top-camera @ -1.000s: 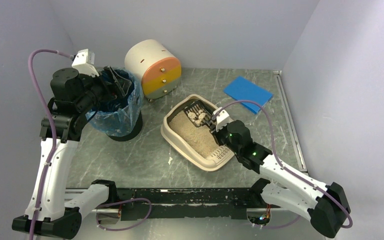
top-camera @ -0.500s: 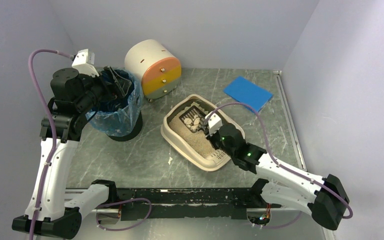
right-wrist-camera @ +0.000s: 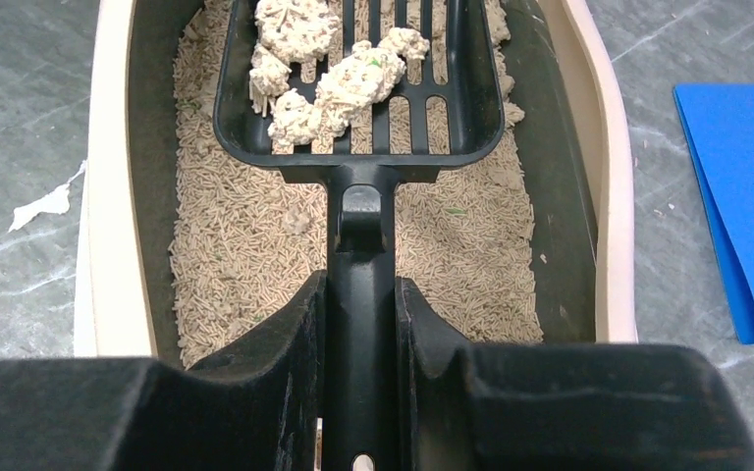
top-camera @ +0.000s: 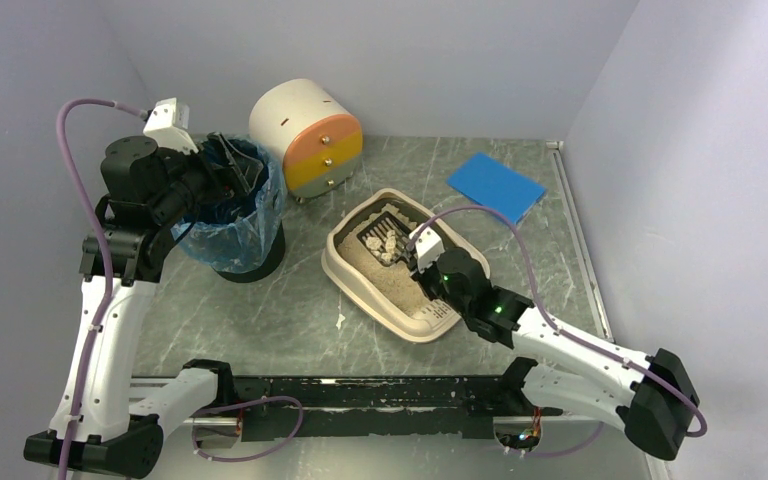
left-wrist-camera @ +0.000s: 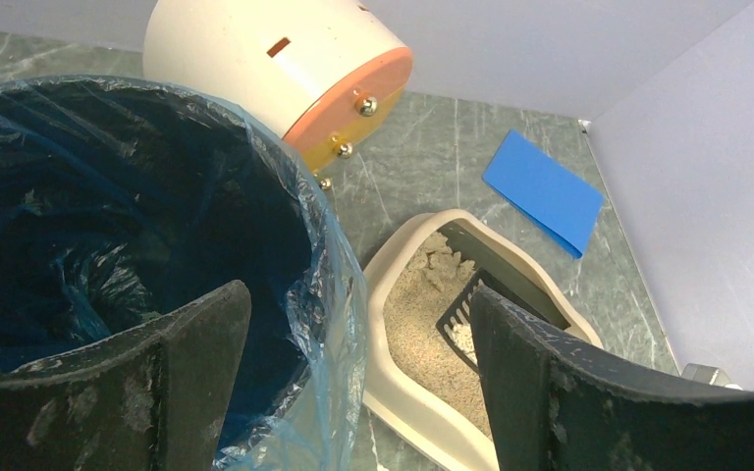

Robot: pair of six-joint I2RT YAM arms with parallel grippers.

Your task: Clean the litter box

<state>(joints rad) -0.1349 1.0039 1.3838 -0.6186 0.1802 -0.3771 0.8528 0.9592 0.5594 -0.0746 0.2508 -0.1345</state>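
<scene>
The beige litter box [top-camera: 332, 262] lies at mid-table with tan pellet litter inside; it also shows in the right wrist view [right-wrist-camera: 108, 196] and the left wrist view [left-wrist-camera: 393, 334]. My right gripper [top-camera: 422, 258] [right-wrist-camera: 360, 294] is shut on the handle of a black slotted scoop [right-wrist-camera: 358, 118] [top-camera: 385, 243]. The scoop sits over the litter at the far end of the box and carries several pale clumps [right-wrist-camera: 324, 69]. My left gripper [top-camera: 230, 170] [left-wrist-camera: 353, 294] is open and empty over the rim of the black bin with the blue liner [top-camera: 230, 215] [left-wrist-camera: 108, 226].
A white cylindrical drawer unit with orange and yellow fronts [top-camera: 307, 138] [left-wrist-camera: 275, 69] stands behind the box. A flat blue sheet [top-camera: 496, 187] [right-wrist-camera: 736, 196] lies at the back right. A small white scrap [top-camera: 340, 321] [right-wrist-camera: 44, 204] lies on the table near the box.
My right gripper has shifted a little left and nearer with the scoop, carrying the clumps along over the litter. The left arm has not moved.
</scene>
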